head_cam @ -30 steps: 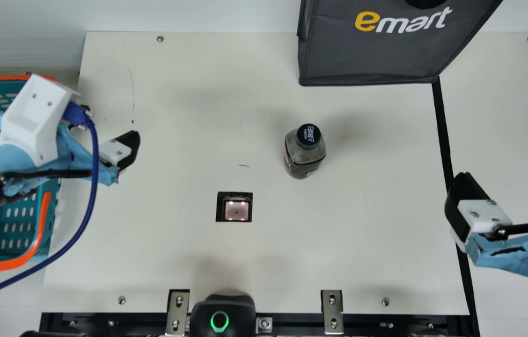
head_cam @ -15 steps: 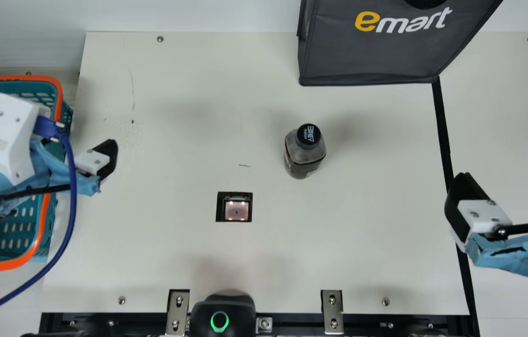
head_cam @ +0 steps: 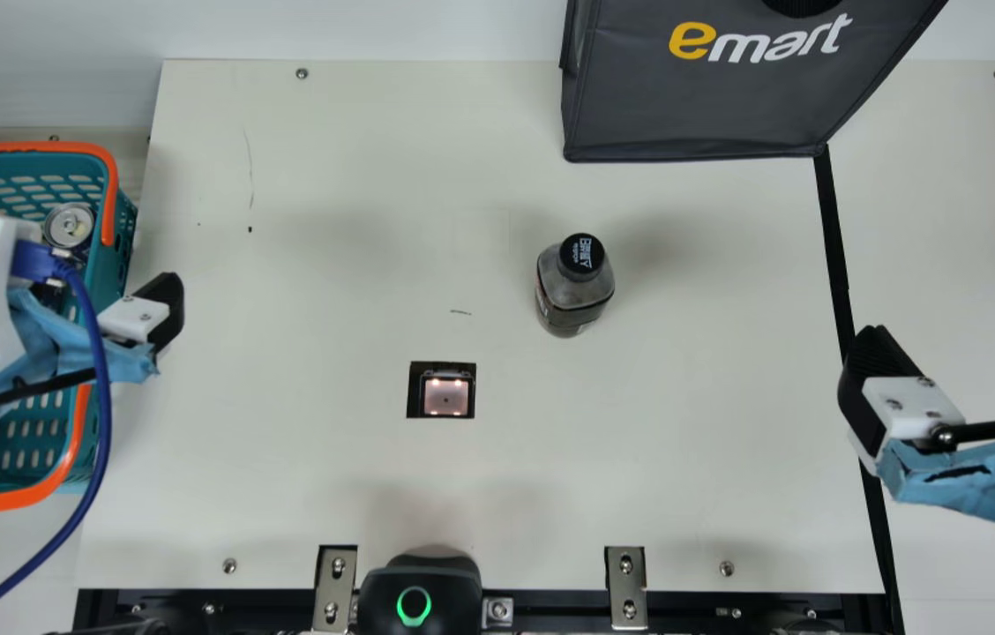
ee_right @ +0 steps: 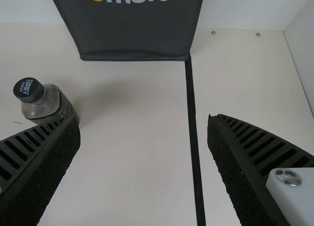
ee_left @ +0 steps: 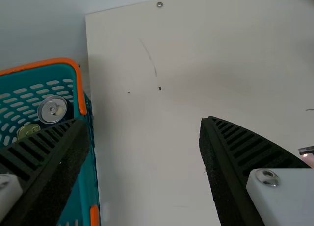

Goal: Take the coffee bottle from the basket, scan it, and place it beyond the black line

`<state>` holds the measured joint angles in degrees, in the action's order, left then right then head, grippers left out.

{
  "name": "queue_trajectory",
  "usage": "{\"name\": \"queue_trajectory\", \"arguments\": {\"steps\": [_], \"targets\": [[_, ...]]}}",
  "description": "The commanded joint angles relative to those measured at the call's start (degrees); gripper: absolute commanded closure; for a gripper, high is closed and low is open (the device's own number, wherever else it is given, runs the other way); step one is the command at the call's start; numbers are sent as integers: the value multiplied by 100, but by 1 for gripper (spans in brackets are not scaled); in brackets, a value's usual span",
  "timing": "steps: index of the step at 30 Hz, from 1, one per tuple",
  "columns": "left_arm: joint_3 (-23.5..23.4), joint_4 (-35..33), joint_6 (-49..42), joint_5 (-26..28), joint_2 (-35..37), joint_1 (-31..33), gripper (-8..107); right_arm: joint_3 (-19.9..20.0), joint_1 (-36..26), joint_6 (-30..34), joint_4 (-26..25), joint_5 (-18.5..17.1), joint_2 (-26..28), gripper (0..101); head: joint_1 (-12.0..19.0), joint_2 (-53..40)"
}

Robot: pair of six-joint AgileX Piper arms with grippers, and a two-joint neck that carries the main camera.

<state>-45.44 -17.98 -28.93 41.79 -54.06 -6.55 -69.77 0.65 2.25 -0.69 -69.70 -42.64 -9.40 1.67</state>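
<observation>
Sitting at the near edge of the bench (head_cam: 286, 494), a little left of its middle, is a black device (head_cam: 462, 582) with a glowing green ring, and on either side of it a metal bracket (head_cam: 336, 586) (head_cam: 626, 586) is fixed to that same edge.Sitting at the near edge of the bench (head_cam: 286, 494), left of its middle, is a black device (head_cam: 462, 582) with a glowing green ring. Off the left edge I can see a teal basket (head_cam: 30, 503) with an orange rim, its near end almost level with the bench's near part. Farther in, a scanner (head_cam: 446, 397) is set into the surface, its little square pane lit.

Over to the right, the right hand (head_cam: 956, 339) hangs above the black line (head_cam: 837, 256), its two ribbed fingers spread wide with nothing between them. Across from it, the left hand (head_cam: 116, 291) is up over the basket and the bench's left edge. It's open too, the fingers well apart and holding nothing, and a blue cable (head_cam: 105, 423) loops down from that arm towards the near edge.

The coffee bottle (head_cam: 574, 287) stands upright on the bench, black cap on top, beyond the scanner and off to its right, on the left side of the black line and well apart from both hands. Down in the far part of the basket there's a silver-topped can (head_cam: 70, 225), with a greenish one (ee_left: 28, 130) next to it. Farthest off, a dark grey bag (head_cam: 700, 106) stands at the far edge, right of the middle, one bottom corner meeting the black line.
</observation>
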Motion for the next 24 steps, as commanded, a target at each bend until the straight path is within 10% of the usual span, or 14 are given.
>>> {"name": "queue_trajectory", "arguments": {"steps": [1, 24], "targets": [[14, 57, 53, -7, 50, -24, 9, 0, 0, 0, 0, 0, 0, 10, 148, -9], [144, 405, 418, 25, 398, -141, 9, 0, 0, 0, 0, 0, 0, 10, 148, -9]]}}
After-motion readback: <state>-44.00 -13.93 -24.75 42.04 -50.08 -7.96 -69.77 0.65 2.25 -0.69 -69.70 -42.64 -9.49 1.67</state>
